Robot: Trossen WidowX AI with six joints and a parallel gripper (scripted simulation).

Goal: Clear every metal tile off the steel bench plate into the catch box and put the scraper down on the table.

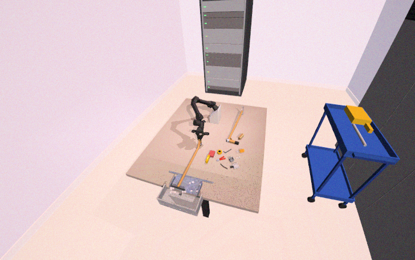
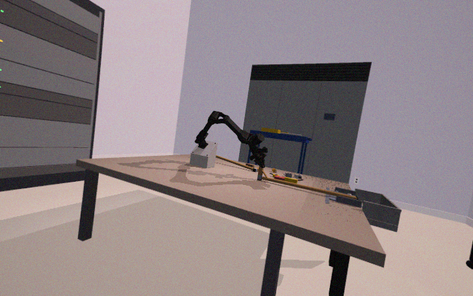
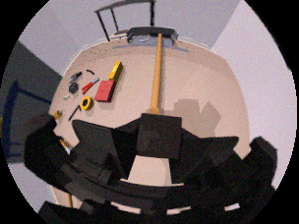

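My gripper is shut on the grip end of the long scraper, above the table. The scraper's wooden handle slants down to a dark blade at the far right part of the steel bench plate. Several small pale metal tiles lie on the plate, some to the left of the blade and a cluster beside the blade near the catch box. The box hangs at the table's far edge. Its inside is too blurred to count tiles.
A second long wooden-handled tool lies left of the arm, near a hammer. A red block, a yellow object, a tape roll and small tools lie left of the scraper handle.
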